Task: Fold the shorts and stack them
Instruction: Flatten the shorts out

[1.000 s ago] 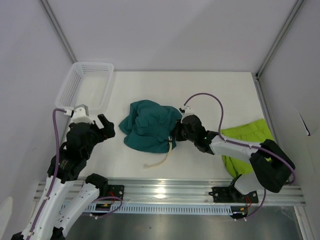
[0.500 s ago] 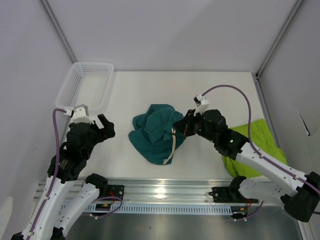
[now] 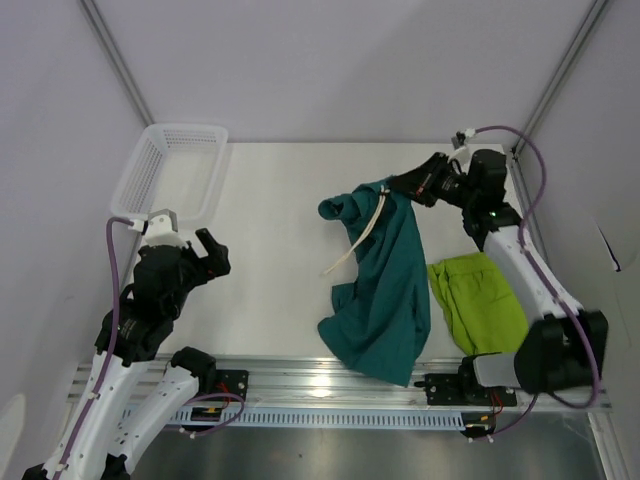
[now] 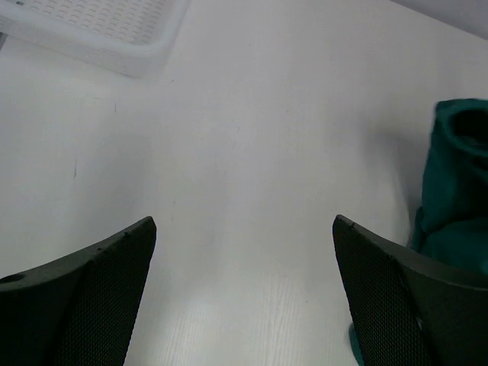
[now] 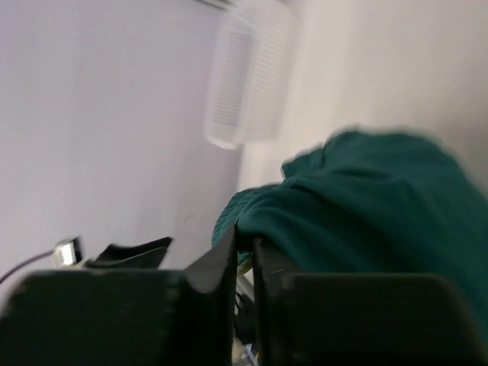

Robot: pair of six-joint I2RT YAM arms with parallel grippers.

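The dark teal shorts (image 3: 385, 290) hang lifted above the table, stretched from the back right down toward the front edge. Their cream drawstring (image 3: 362, 235) dangles on the left side. My right gripper (image 3: 404, 185) is shut on the top edge of the teal shorts. The right wrist view shows the teal shorts (image 5: 366, 206) pinched between the closed jaws of that gripper (image 5: 244, 242). The lime green shorts (image 3: 478, 300) lie crumpled on the table at the right, below the right arm. My left gripper (image 3: 207, 255) hovers open at the left, nothing between its fingers (image 4: 91, 297); the teal shorts (image 4: 457, 183) show at the right edge of its view.
A white mesh basket (image 3: 170, 170) stands at the back left corner; the basket (image 4: 99, 30) also shows at the top left of the left wrist view, and the basket (image 5: 248, 76) shows far off in the right wrist view. Enclosure walls stand close on both sides.
My right arm swung up and to the back right, carrying the teal shorts off the table centre so they now hang unfurled. The left arm stayed still.
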